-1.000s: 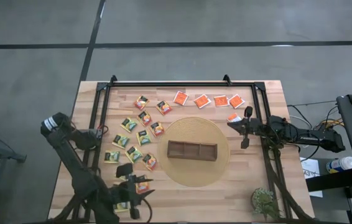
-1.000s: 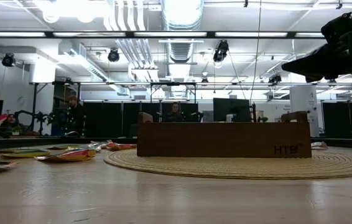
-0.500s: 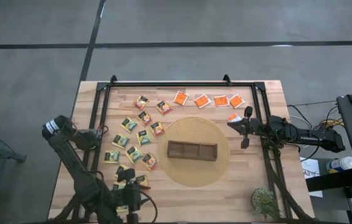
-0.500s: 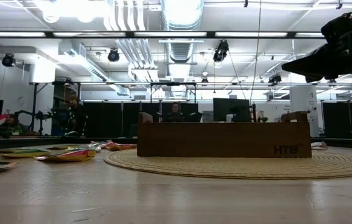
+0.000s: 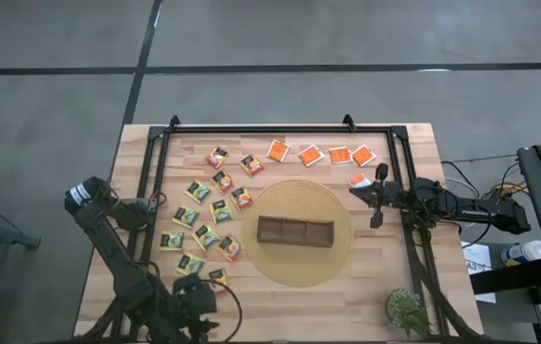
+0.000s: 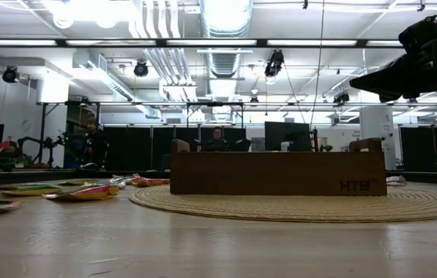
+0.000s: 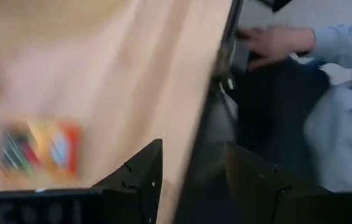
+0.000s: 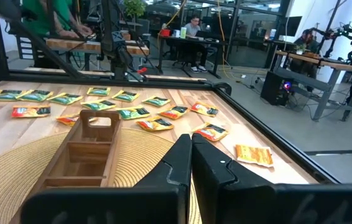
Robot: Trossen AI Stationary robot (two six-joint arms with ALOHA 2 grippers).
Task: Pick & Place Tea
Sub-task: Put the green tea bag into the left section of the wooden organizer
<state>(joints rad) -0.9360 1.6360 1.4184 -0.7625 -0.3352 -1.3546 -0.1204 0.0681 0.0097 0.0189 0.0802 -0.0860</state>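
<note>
Left end effector [image 7: 188, 180] is hovering open and empty at the counter's [image 5: 280, 301] near edge, right end effector [image 8: 190, 163] is sitting closed beside the tray [image 5: 294, 230], tea [image 5: 209, 212] is lying scattered left of the mat [image 5: 299, 268].

**Even ceiling light, one smeared wrist view**

Bright, diffuse light falls from overhead. In the low view the ceiling lamps [image 6: 87, 9] blow out to white glare, and the room beneath them stands dark against it. The near surface [image 6: 203, 247] is soft and out of focus there. From above, the wood is evenly lit and shadows are short and faint. The left wrist view is heavily blurred: a sachet [image 7: 38, 148] is only a smear of colour, and a sleeve [image 7: 344, 46] has soft edges. The right wrist view is crisp and bright, its straight lines bowing slightly toward the edges.
</note>
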